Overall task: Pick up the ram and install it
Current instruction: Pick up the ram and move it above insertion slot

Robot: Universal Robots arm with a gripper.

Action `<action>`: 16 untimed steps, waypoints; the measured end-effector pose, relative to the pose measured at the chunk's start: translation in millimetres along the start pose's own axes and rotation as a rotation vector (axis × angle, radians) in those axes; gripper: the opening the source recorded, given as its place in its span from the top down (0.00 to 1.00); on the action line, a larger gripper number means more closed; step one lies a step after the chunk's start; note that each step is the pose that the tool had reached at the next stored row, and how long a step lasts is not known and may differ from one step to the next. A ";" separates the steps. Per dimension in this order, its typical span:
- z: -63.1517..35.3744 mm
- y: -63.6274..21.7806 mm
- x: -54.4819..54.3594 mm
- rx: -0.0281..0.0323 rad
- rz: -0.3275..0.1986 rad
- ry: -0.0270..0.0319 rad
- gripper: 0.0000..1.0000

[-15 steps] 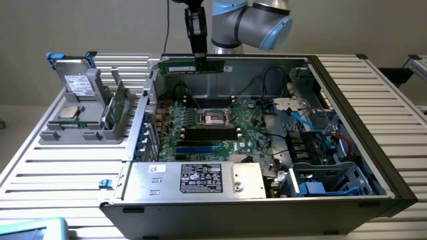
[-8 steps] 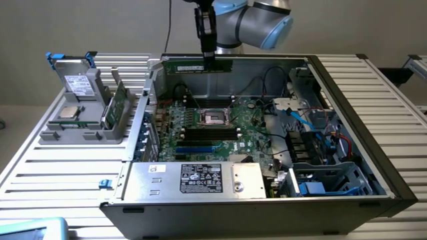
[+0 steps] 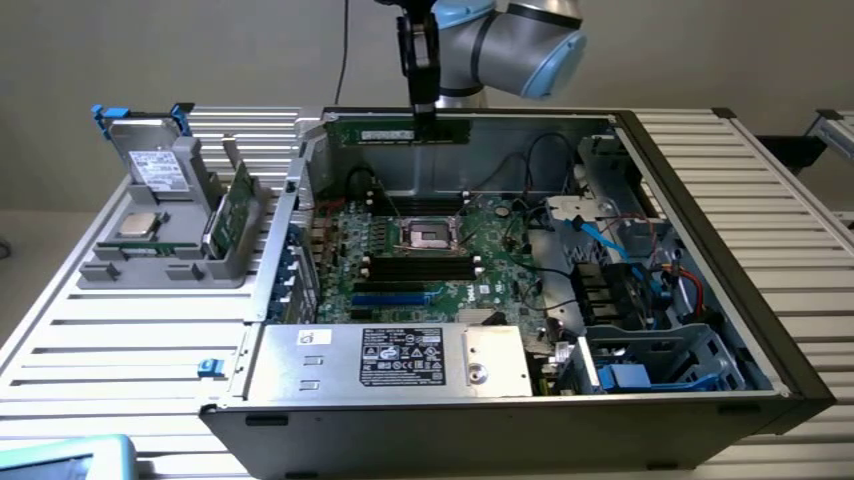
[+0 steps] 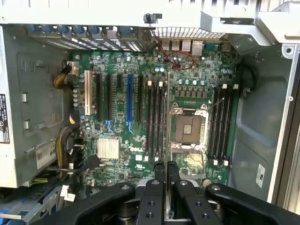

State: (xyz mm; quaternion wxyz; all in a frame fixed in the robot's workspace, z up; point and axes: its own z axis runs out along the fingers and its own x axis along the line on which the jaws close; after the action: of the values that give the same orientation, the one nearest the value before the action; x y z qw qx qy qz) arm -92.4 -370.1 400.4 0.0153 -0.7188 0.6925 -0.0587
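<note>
While vertical above motherboard (image 3: 454, 265), claw (image 3: 424, 110) around ram (image 3: 378, 132).

Plain grey wall (image 3: 160, 50), slatted table (image 3: 107, 340)

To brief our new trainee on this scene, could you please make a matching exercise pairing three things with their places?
Things: 1 ram; 2 silver processor chip; 3 processor socket.
Places: A on the motherboard inside the case; B in the grey tray beside the case; C gripped by the pincer above the case.
Pairs: 1-C; 2-B; 3-A.
</note>
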 end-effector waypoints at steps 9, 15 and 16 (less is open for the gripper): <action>3.0 -14.8 -7.9 -0.0005 0.012 0.0014 0.86; 4.0 -19.5 -8.7 -0.0010 0.018 0.0015 0.86; 4.0 -19.5 -8.7 -0.0010 0.018 0.0016 0.86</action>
State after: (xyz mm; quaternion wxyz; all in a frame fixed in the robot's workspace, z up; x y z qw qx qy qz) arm -72.8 -360.9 397.9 0.0149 -0.7125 0.6991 -0.0588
